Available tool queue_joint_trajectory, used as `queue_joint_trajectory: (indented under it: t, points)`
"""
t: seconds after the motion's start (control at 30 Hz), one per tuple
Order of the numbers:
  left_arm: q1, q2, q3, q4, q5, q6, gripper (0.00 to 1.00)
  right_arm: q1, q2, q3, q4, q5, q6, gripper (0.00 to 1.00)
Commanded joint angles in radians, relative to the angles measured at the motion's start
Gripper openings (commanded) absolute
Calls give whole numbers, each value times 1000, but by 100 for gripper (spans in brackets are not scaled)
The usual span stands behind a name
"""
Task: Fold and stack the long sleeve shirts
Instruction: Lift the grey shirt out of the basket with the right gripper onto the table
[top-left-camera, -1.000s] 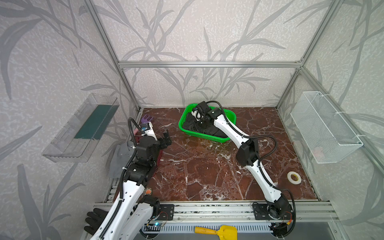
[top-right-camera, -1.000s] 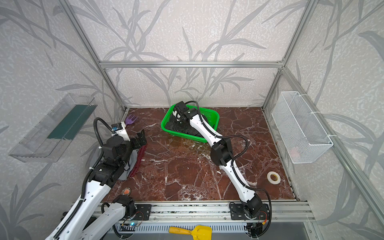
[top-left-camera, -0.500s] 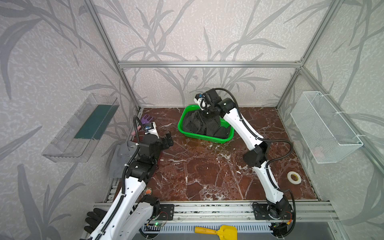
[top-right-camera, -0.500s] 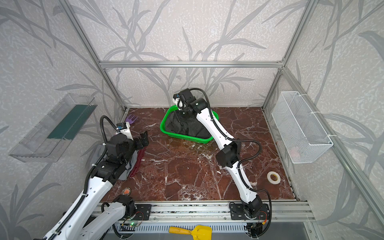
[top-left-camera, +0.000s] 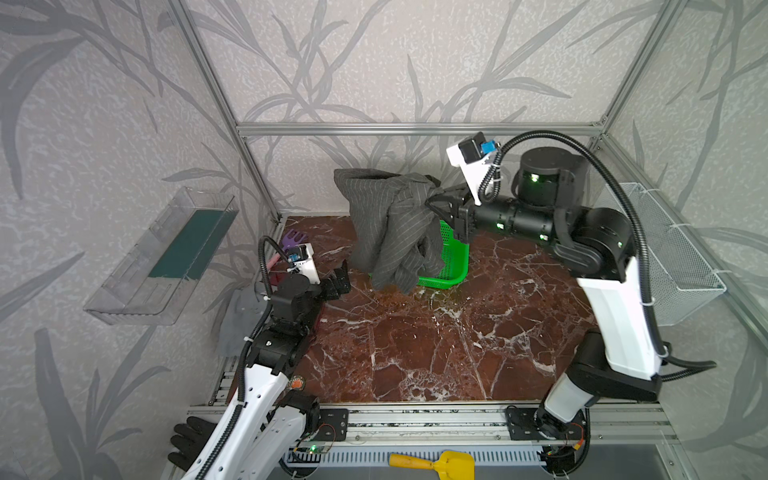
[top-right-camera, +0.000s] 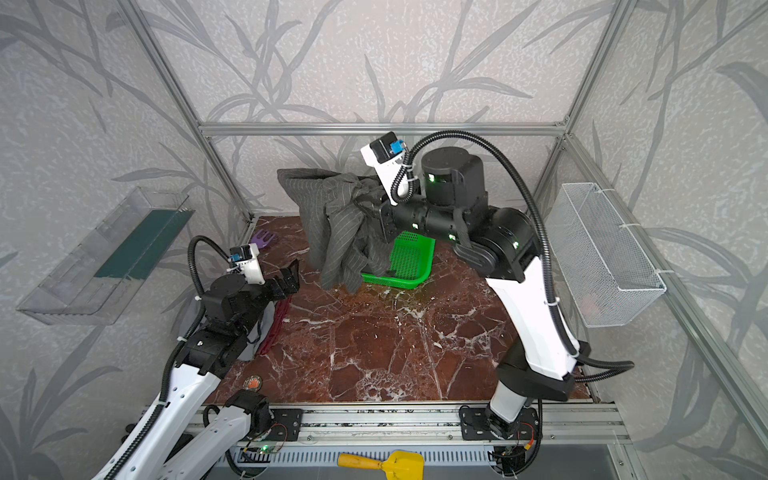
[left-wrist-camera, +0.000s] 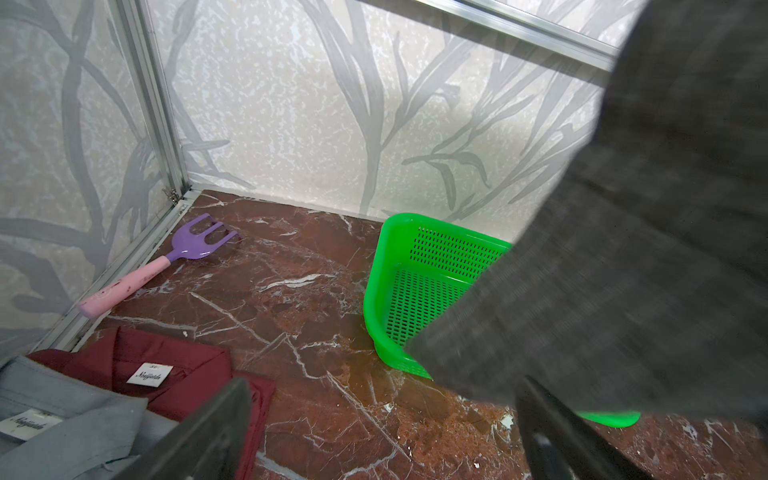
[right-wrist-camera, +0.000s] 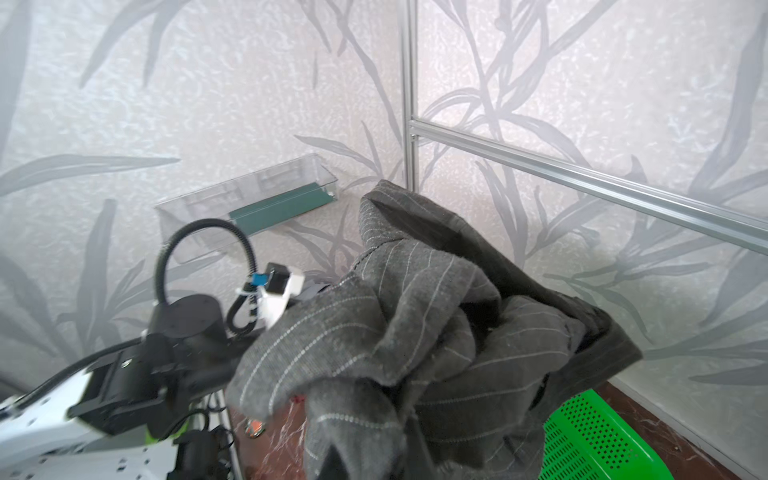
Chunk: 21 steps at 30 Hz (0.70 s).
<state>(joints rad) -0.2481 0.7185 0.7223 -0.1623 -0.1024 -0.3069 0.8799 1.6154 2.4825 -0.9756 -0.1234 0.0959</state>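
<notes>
Top views, both: show the right gripper clamped tight on a bunched fold of the charcoal pinstriped shirt, raised high above the marble table near the back wall; show the cloth draped down in loose folds in front of the green basket, hiding its left part; cannot tell whether the lowest hem touches the table. Place the left gripper low on the left, jaws spread wide and empty, pointed toward the hanging cloth but apart from it; place a clear tray on the left wall, a wire basket on the right wall, a black glove and a yellow scoop below the front rail.

Left wrist view: looks out between two dark fingers set far apart with nothing between them; catches the charcoal pinstriped shirt blurred across the green basket; finds the dark red shirt lying flat by the side wall, with the mid-grey shirt laid over part of it, a white neck label showing on each; finds a purple rake with a pink handle in the back corner, apart from both shirts.

Right wrist view: looks onto the charcoal pinstriped shirt heaped close in front, one corner of the green basket beside it.
</notes>
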Motion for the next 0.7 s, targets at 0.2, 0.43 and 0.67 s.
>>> queue_joint_trajectory:
  t: [0.2, 0.43, 0.67]
  points:
    - [-5, -46, -25, 17, -150, 5, 99, 94, -424, -838, 431, 106, 249, 0]
    - [-4, -25, -16, 19, -82, -6, 99, 101, -471, -1330, 599, 168, 423, 2]
    - [-6, 19, 4, -22, -37, -9, 99, -26, -378, -1322, 490, 330, 394, 72]
